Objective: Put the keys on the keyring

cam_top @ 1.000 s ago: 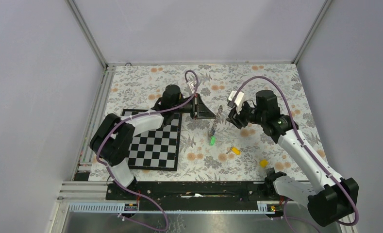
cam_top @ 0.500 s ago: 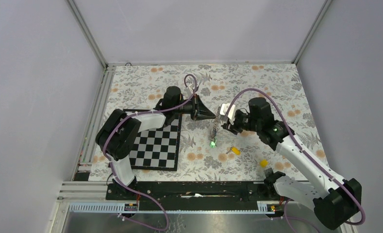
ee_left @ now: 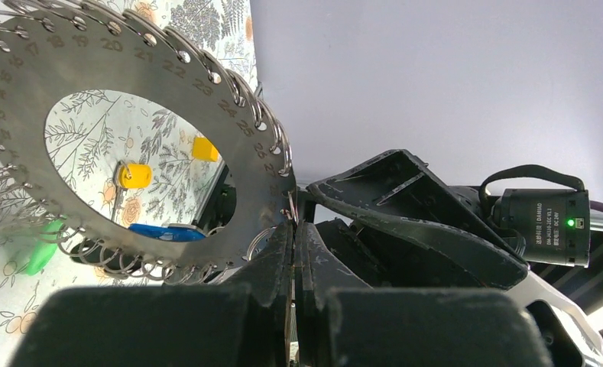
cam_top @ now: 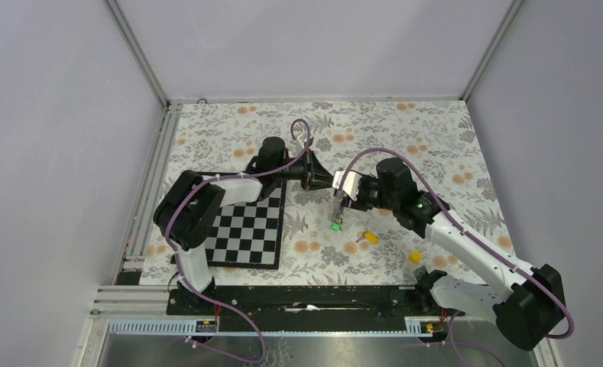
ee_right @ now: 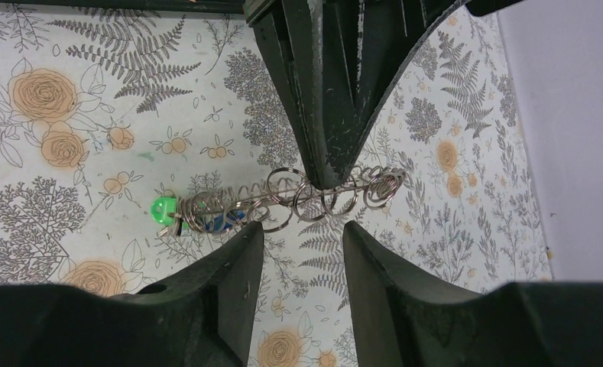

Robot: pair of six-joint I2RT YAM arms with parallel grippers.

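Table [cam_top: 436,130], top view: near its middle the left gripper [cam_top: 330,179] and right gripper [cam_top: 347,196] come close together. The keyring [cam_top: 338,208] shows edge-on just below them, with a green key [cam_top: 334,225] at its near end. Two yellow keys [cam_top: 370,237] lie loose to the right, apart from the ring. A chessboard [cam_top: 248,229] lies to the left.

Left wrist view: the left gripper is clenched on the keyring's rim and holds it on edge. A blue key [ee_left: 168,232] shows at its lower edge, and the green key is a blur beside it.

Right wrist view: the right gripper's jaws stand apart and grasp nothing, just short of the keyring's small loops. The left gripper pinches the keyring from the far side.
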